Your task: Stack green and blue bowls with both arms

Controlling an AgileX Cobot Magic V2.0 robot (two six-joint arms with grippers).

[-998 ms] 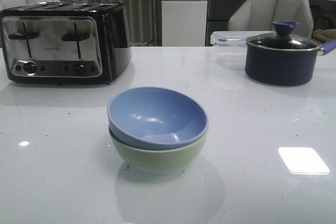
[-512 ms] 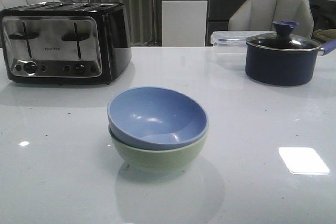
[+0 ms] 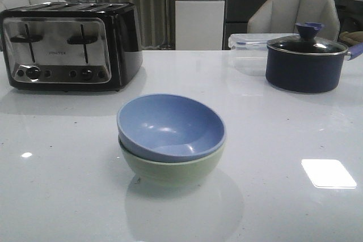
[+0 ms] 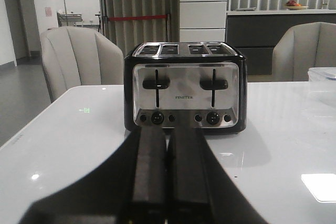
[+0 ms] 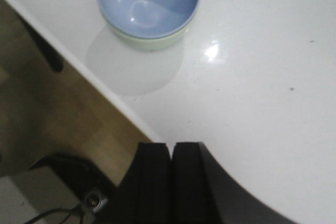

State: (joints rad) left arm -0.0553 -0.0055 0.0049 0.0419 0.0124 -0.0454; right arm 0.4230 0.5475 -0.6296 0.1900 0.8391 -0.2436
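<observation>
The blue bowl [image 3: 170,126] sits nested inside the green bowl [image 3: 170,169] at the middle of the white table, slightly tilted. Both also show in the right wrist view, the blue bowl [image 5: 147,1] in the green bowl [image 5: 152,40]. Neither arm shows in the front view. My left gripper [image 4: 167,132] is shut and empty, well back from the bowls, pointing at the toaster. My right gripper [image 5: 171,145] is shut and empty, above the table's front edge, apart from the bowls.
A black and chrome toaster [image 3: 68,43] stands at the back left and shows in the left wrist view [image 4: 185,85]. A dark navy pot [image 3: 306,60] with a glass lid and a clear plastic box [image 3: 249,46] stand at the back right. Chairs stand behind the table.
</observation>
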